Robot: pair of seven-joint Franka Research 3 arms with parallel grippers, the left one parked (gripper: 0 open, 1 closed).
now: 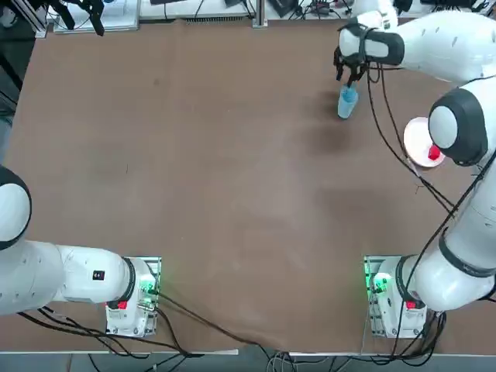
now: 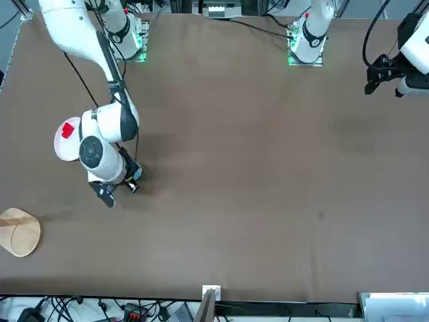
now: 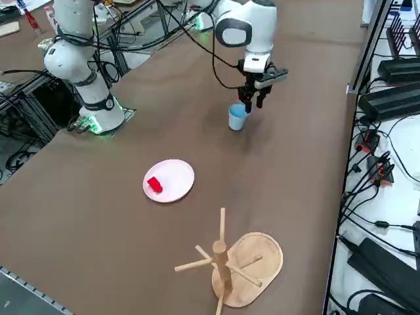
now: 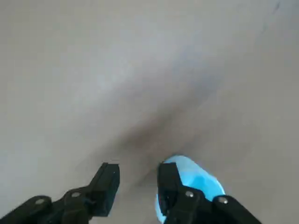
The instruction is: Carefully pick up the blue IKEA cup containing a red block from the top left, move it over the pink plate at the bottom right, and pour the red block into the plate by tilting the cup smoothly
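Block on the plate, cup standing beside the open hand.
The cup (image 3: 237, 117) stands on the surface (image 1: 232, 194), farther out than the plate (image 3: 178, 172) and to its left; the right hand (image 4: 138, 170) is beside it, its fingers well apart with nothing between them. The cup looks like thin, smooth plastic: light, slightly springy, likely to slip or tip if nudged, so best taken by opposite walls below the rim, squeezed gently. The block (image 3: 155, 185) lies on the plate, toward its edge; how deep the cup's inside is bare, I cannot tell. Pouring looks done.
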